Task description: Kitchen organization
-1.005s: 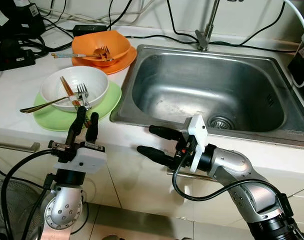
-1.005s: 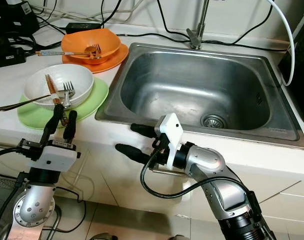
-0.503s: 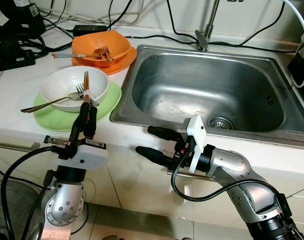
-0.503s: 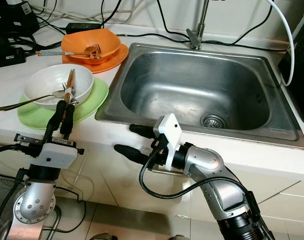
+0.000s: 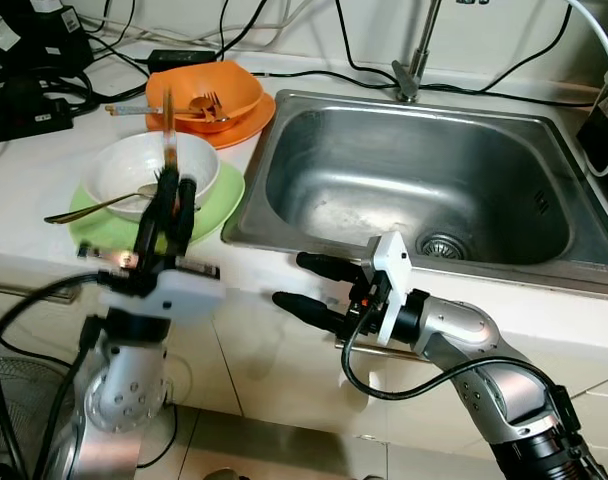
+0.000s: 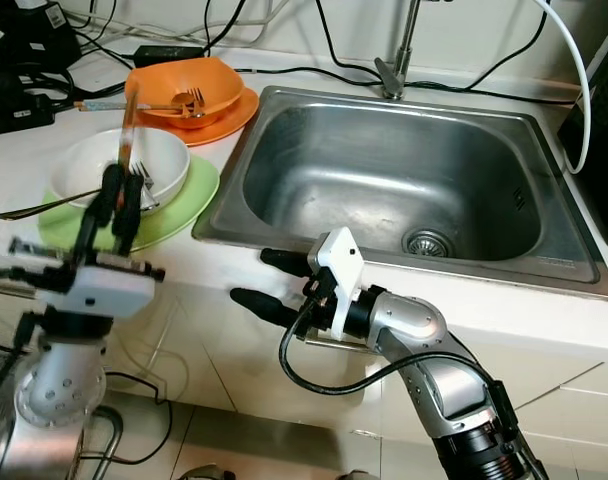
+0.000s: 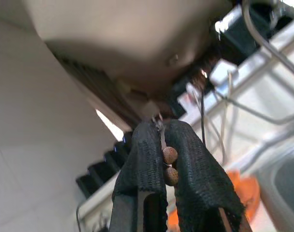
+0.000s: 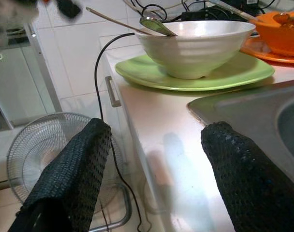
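Note:
My left gripper (image 5: 174, 190) is shut on a pair of brown chopsticks (image 5: 169, 130), held upright above the white bowl (image 5: 124, 165). In the left wrist view the chopsticks' round ends (image 7: 168, 164) sit pinched between the black fingers. The bowl rests on a green plate (image 5: 209, 205) and holds a spoon (image 5: 84, 208) and a fork (image 6: 144, 178). My right gripper (image 5: 299, 282) stands open in front of the counter edge, below the steel sink (image 5: 424, 190), with nothing between its fingers (image 8: 74, 169).
An orange bowl (image 5: 219, 85) with a fork and spoon sits on an orange plate (image 5: 249, 118) behind the white bowl. A faucet (image 5: 412, 70) rises behind the sink. Cables and power bricks (image 5: 24, 90) crowd the back left. A fan (image 8: 45, 150) stands on the floor.
My left gripper shut on the chopsticks lying in the white bowl and raised them upright above it. The right arm has stayed in place.

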### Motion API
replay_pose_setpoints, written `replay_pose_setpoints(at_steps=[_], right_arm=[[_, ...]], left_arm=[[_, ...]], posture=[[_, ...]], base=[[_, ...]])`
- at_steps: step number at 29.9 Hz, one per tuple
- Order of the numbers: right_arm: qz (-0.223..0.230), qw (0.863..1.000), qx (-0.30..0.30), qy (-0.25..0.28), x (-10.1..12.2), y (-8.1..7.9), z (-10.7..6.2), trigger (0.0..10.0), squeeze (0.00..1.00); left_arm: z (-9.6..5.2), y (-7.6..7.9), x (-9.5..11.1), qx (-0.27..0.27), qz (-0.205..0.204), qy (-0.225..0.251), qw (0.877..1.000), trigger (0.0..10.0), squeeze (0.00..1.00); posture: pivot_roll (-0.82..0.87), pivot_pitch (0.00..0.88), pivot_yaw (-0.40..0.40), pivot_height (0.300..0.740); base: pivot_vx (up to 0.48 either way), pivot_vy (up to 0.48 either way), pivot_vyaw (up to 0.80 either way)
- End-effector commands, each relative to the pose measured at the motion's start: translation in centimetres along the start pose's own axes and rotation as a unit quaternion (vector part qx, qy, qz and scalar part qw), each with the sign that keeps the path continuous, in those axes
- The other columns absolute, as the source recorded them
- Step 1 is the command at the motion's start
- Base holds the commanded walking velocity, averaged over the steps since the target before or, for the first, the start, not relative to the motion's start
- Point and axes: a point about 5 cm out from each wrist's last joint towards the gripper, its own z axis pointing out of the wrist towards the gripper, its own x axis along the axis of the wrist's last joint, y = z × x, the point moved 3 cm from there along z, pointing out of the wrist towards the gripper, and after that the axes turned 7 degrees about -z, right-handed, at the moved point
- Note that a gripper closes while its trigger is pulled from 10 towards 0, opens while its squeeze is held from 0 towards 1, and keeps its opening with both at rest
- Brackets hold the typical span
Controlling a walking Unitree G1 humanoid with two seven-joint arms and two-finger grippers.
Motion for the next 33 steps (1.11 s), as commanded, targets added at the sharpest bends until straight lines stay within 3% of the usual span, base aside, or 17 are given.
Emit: replay_pose_setpoints(at_steps=[1,6,8,13,15,16,17,19,21,22,24,25,27,28,31,32,33], right_arm=[[-0.007,1.000,-0.005,0.002,0.1,0.3,0.0,10.0,0.00],[0.018,0.999,-0.018,0.023,0.6,0.8,0.1,10.0,0.00],[0.067,0.995,-0.053,0.049,1.2,2.1,-0.2,10.0,0.00],[0.110,0.987,-0.088,0.072,1.6,3.5,-0.5,10.0,0.00],[0.143,0.977,-0.129,0.088,1.7,5.2,-0.9,10.0,0.00],[0.162,0.969,-0.156,0.098,1.8,6.4,-1.2,10.0,0.00],[0.162,0.969,-0.156,0.098,1.8,6.4,-1.2,10.0,0.00],[0.180,0.957,-0.195,0.114,2.1,7.9,-1.6,10.0,0.00],[0.183,0.953,-0.212,0.116,2.2,8.4,-1.7,10.0,0.00],[0.183,0.953,-0.212,0.116,2.2,8.4,-1.7,10.0,0.00],[0.198,0.942,-0.242,0.123,2.2,9.3,-2.1,10.0,0.00],[0.198,0.942,-0.242,0.123,2.2,9.3,-2.1,10.0,0.00],[0.223,0.930,-0.263,0.130,2.2,10.0,-2.3,10.0,0.00],[0.223,0.930,-0.263,0.130,2.2,10.0,-2.3,10.0,0.00],[0.302,0.903,-0.268,0.148,2.4,10.4,-2.0,10.0,0.00],[0.302,0.903,-0.268,0.148,2.4,10.4,-2.0,10.0,0.00],[0.310,0.900,-0.267,0.152,2.6,10.5,-1.9,10.0,0.00]], left_arm=[[1.0,-0.3,1.1,-0.002,-0.021,0.019,1.000,0.0,0.00],[3.5,-1.2,2.1,0.008,-0.085,0.042,0.995,0.0,0.00],[4.5,-1.7,1.7,0.010,-0.136,0.033,0.990,0.0,0.00],[5.4,-2.3,0.7,0.029,-0.217,0.009,0.976,0.0,0.00],[5.9,-1.9,-0.2,0.017,-0.307,-0.013,0.951,0.0,0.00],[5.9,-0.8,-0.9,-0.008,-0.382,-0.039,0.923,0.0,0.00],[5.9,-0.8,-0.9,-0.008,-0.382,-0.039,0.923,0.0,0.00],[5.3,0.5,-1.8,-0.016,-0.455,-0.069,0.888,0.0,0.00],[5.0,1.3,-2.1,-0.026,-0.486,-0.084,0.869,0.0,0.00],[5.0,1.3,-2.1,-0.026,-0.486,-0.084,0.869,0.0,0.00],[4.4,2.7,-2.1,-0.044,-0.550,-0.102,0.828,0.0,0.00],[4.4,2.7,-2.1,-0.044,-0.550,-0.102,0.828,0.0,0.00],[4.0,3.5,-2.2,-0.052,-0.596,-0.114,0.794,0.0,0.00],[4.0,3.5,-2.2,-0.052,-0.596,-0.114,0.794,0.0,0.00],[3.1,4.8,-2.1,-0.062,-0.664,-0.130,0.734,0.0,0.00],[3.1,4.8,-2.1,-0.062,-0.664,-0.130,0.734,0.0,0.00],[2.9,5.2,-1.9,-0.068,-0.677,-0.133,0.720,0.0,0.00]], posture=[[0.00,0.050,-0.006,0.740],[0.00,0.039,-0.005,0.740],[0.00,0.028,-0.006,0.740],[0.00,0.022,-0.003,0.740],[-0.01,0.015,0.000,0.740],[-0.01,0.012,0.001,0.740],[-0.01,0.012,0.001,0.740],[-0.01,0.008,0.002,0.740],[-0.01,0.008,0.002,0.740],[-0.01,0.008,0.002,0.740],[-0.01,0.008,0.001,0.740],[-0.01,0.008,0.001,0.740],[-0.02,0.011,0.001,0.740],[-0.02,0.011,0.001,0.740],[-0.02,0.012,0.000,0.740],[-0.02,0.012,0.000,0.740],[-0.02,0.014,0.001,0.740]], base=[[0.000,0.000,0.00],[0.000,0.000,0.00],[0.000,0.000,0.00],[0.000,0.000,0.00],[0.000,0.000,0.00],[0.000,0.000,0.00],[0.000,0.000,0.00],[0.000,0.000,0.00],[0.000,0.000,0.00],[0.000,0.000,0.00],[0.000,0.000,0.00],[0.000,0.000,0.00],[0.000,0.000,0.00],[0.000,0.000,0.00],[0.000,0.000,0.00],[0.000,0.000,0.00],[0.000,0.000,0.00]])
